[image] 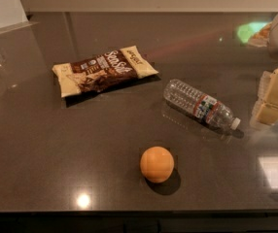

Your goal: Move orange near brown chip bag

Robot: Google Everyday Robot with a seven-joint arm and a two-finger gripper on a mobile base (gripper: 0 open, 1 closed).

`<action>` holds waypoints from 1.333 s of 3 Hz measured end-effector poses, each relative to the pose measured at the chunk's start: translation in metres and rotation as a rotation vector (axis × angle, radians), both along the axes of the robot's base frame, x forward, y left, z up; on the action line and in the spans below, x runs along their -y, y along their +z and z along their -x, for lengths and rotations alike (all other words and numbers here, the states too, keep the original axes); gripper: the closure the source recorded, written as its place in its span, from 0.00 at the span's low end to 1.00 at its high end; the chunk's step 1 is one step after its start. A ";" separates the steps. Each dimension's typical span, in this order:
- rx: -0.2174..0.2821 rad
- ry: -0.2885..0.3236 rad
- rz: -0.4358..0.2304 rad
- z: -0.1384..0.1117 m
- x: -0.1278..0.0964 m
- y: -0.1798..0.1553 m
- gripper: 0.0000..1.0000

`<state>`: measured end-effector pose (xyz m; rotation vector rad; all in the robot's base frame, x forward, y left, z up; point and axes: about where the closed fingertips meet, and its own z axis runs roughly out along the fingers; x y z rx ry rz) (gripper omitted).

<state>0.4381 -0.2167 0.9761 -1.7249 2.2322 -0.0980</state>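
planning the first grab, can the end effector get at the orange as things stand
Probably yes. The orange sits alone at the front, open from above. The end effector is at the view's right edge; only the water bottle lies close to its path.

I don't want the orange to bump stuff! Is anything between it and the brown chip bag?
No, only bare counter lies between the orange and the brown chip bag. The water bottle lies right of that path, its cap end near the line from the gripper, at the right edge, to the orange.
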 end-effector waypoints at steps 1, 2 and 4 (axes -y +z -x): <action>0.004 0.003 -0.001 0.000 -0.001 0.001 0.00; 0.002 0.085 -0.029 0.009 -0.020 -0.007 0.00; -0.036 0.293 -0.141 0.040 -0.096 -0.046 0.00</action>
